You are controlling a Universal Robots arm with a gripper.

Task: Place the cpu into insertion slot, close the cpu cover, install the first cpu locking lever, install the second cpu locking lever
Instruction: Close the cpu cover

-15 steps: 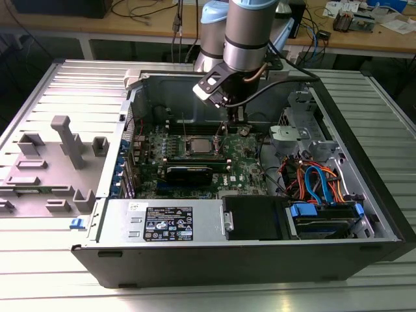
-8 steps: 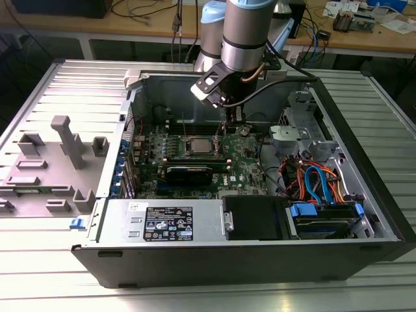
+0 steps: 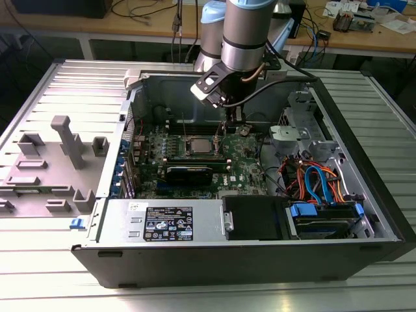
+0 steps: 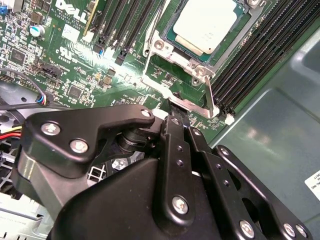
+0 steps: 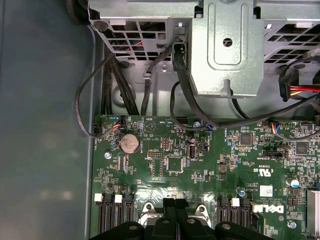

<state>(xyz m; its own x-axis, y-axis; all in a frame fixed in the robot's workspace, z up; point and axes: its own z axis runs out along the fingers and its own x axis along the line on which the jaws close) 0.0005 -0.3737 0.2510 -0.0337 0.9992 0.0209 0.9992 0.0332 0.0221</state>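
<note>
While the cpu (image 4: 207,22) sits in its socket with the cpu cover (image 4: 162,48) open, pincer (image 4: 176,106) closed tight, beside a locking lever (image 4: 210,97)

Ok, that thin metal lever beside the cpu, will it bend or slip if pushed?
The lever is slim bare metal standing up from the board, so it probably springs and flexes somewhat. Its smooth, shiny surface could let it slide off the end effector, whose tips sit right by its base.

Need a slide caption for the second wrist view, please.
Gripper, shut, at the edge of the cpu cover, beside a thin locking lever; the cpu sits in the open socket.
</note>
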